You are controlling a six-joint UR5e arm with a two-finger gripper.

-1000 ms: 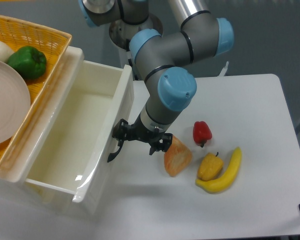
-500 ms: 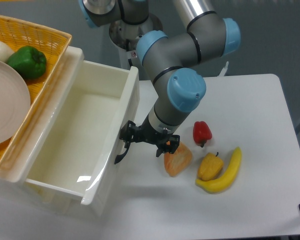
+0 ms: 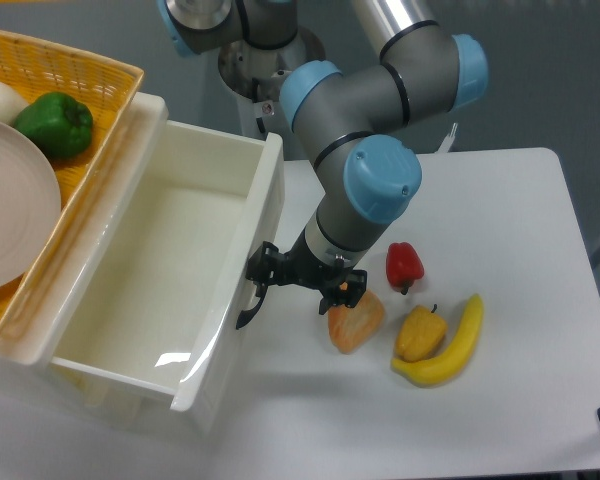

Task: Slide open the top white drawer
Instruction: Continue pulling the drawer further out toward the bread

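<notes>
From the fixed camera, the top white drawer [image 3: 160, 280] stands pulled well out of the cabinet, filling the picture's left half, its inside bare. The gripper [image 3: 263, 277] is at the drawer's front, at 3 o'clock from it, on the black handle [image 3: 250, 305]; whether its fingers are clamped I cannot tell. An orange bread-like piece [image 3: 354, 321] lies just beside the gripper, at its 4 o'clock.

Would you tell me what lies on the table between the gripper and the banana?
In the camera view, the orange bread-like piece and the yellow pepper lie between the gripper and the banana.
</notes>
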